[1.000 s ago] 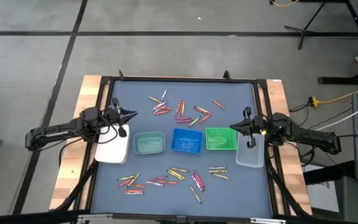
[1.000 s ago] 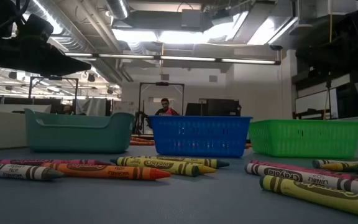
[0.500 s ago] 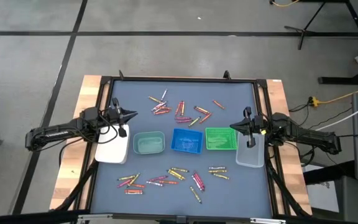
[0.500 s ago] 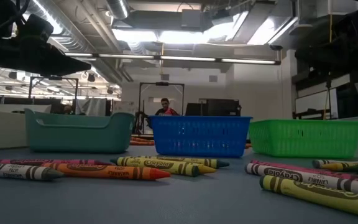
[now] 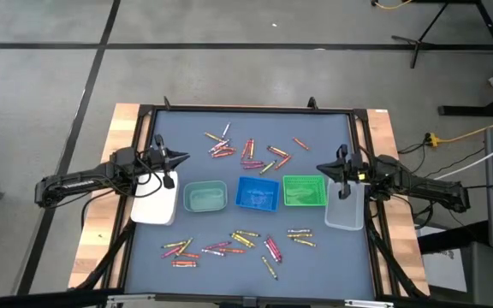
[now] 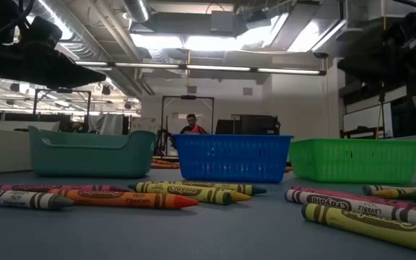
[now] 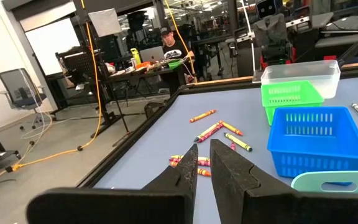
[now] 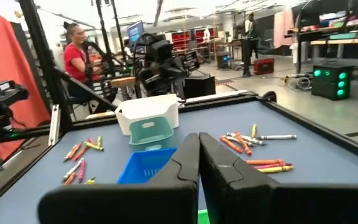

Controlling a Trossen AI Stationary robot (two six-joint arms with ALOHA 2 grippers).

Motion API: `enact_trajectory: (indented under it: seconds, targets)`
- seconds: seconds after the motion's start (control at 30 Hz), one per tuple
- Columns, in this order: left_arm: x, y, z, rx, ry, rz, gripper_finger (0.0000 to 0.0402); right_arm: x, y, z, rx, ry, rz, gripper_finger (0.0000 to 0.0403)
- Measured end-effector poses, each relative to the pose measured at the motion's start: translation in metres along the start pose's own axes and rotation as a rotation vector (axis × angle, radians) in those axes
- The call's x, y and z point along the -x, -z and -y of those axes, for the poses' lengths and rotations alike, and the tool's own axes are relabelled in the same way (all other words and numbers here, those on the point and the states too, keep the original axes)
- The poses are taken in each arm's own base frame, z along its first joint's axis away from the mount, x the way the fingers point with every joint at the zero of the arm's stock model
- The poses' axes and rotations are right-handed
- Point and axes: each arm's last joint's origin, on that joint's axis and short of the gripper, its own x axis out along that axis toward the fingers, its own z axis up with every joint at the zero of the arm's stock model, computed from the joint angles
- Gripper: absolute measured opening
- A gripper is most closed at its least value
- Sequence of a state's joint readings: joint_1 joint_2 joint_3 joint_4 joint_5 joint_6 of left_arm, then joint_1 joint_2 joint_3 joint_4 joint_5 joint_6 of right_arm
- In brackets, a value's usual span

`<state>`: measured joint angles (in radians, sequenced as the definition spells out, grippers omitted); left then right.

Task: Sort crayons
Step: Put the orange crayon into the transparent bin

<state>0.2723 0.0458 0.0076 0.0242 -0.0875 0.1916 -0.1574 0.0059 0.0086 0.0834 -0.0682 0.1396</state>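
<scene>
Crayons lie loose on the grey-blue mat in two scatters, one toward the far edge [image 5: 248, 151] and one toward the near edge [image 5: 234, 245]; the near ones show close up in the low view [image 6: 165, 196]. My left gripper [image 5: 181, 157] hovers level over the mat's left side above the white tray [image 5: 155, 205]. In its wrist view a narrow bare gap shows between its fingers [image 7: 204, 148]. My right gripper [image 5: 319, 169] hovers level at the right, over the clear tray [image 5: 345, 207]. Its fingers are shut together [image 8: 199, 146] with nothing between them.
Between the two scatters stands a row of trays: white, teal [image 5: 204, 197], blue [image 5: 258, 193], green [image 5: 303, 191], clear. A dark frame and wooden boards [image 5: 122, 120] edge the mat. People sit at desks beyond the table [image 8: 76, 53].
My right gripper has turned a little at the wrist, and its tip has swung slightly toward the table's far edge. Its fingers stay together. The crayons and trays lie as before.
</scene>
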Motion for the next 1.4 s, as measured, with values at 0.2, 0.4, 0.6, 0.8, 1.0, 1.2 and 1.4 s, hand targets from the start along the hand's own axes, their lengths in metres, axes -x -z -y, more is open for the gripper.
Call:
enact_trajectory:
  seconds: [0.2, 0.4, 0.6, 0.8, 1.0, 1.2, 1.4]
  targets:
    - [0.0, 0.0, 0.0, 0.001, 0.0, 0.0, 0.0029, 0.0, -0.008, 0.003, -0.042, 0.114, 0.1, 0.009]
    - [0.0, 0.0, 0.0, 0.001, 0.0, 0.001, 0.0029, 0.001, -0.011, 0.007, -0.05, 0.259, 0.147, 0.0164]
    - [0.0, -0.004, -0.001, 0.004, -0.009, 0.046, 0.0029, -0.001, -0.013, 0.007, -0.065, 0.267, 0.164, 0.0183]
    - [0.0, -0.007, -0.001, 0.006, -0.013, 0.068, 0.0029, -0.007, -0.012, 0.01, -0.076, 0.378, 0.16, 0.0184]
    - [0.0, -0.007, -0.001, 0.007, -0.015, 0.076, 0.0029, -0.015, -0.01, 0.014, -0.067, 0.511, 0.104, 0.0184]
    - [0.0, -0.008, -0.002, 0.008, -0.017, 0.087, 0.0029, -0.027, -0.022, 0.017, -0.018, 0.659, 0.048, 0.0184]
    - [0.0, -0.008, -0.002, 0.008, -0.017, 0.087, 0.0029, -0.042, -0.025, 0.028, 0.036, 0.778, -0.053, 0.0184]
